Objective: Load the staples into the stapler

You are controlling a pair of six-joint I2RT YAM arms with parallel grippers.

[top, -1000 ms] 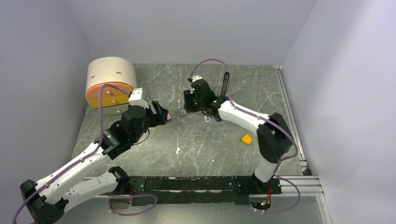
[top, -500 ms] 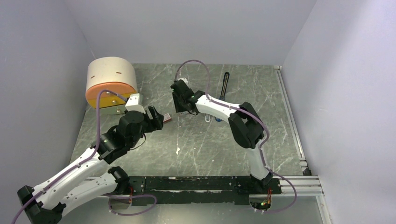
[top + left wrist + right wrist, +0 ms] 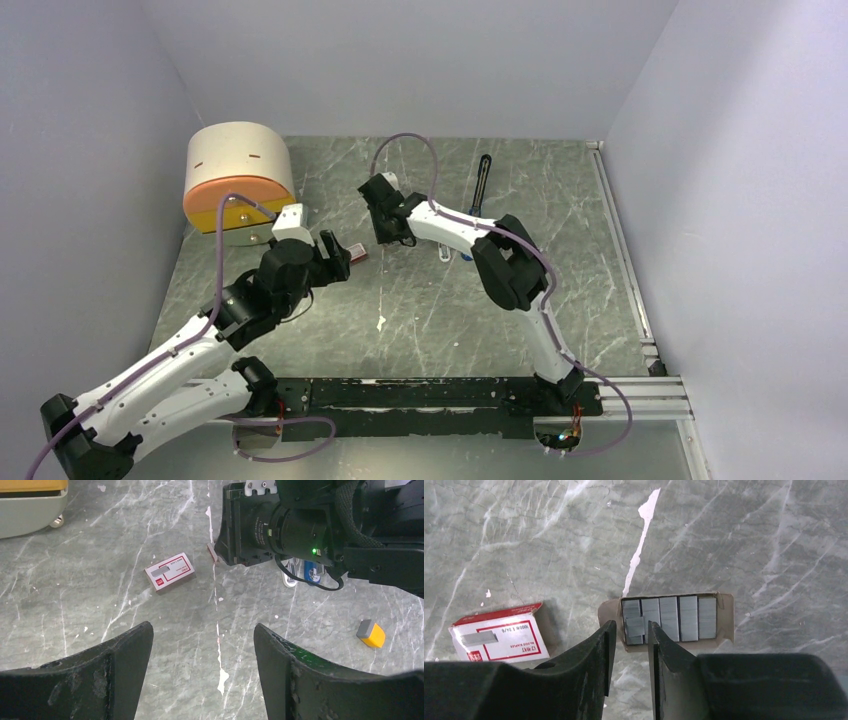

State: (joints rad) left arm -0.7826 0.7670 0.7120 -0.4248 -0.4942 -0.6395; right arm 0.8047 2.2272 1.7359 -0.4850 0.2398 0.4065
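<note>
Grey-green marbled tabletop (image 3: 420,320) between pale walls is your workspace. Over the past second your right arm has swung its elbow leftward and lowered its gripper. That has brought the right gripper (image 3: 631,626) over the open brown cardboard tray (image 3: 725,622) holding the staples (image 3: 679,618), flat ribbed grey metal strips lying side by side. Its jaws are narrowed to a slim gap straddling the leftmost strips, one of which sits askew between them. Whether they already pinch it, you cannot tell from these views. Read this as the pick of a strip being in hand, so loading itself has barely begun.

Your left gripper (image 3: 202,630) has hardly shifted: it hovers spread wide and empty, well above the table, facing the tray. The small red-and-white cardboard box (image 3: 499,639) lies just beside the tray on its left, between the two grippers.

The long slim stapler (image 3: 483,180), its black top arm showing, lies toward the back, well apart from the tray and beyond the right forearm. You would have to carry a strip across to it, and the folded right arm itself crowds that route. A small orange block with a grey end (image 3: 371,634) sits off to the right. A big round beige container with orange and yellow bands (image 3: 238,180) stands at the back left. Neither looks to be in the way.
</note>
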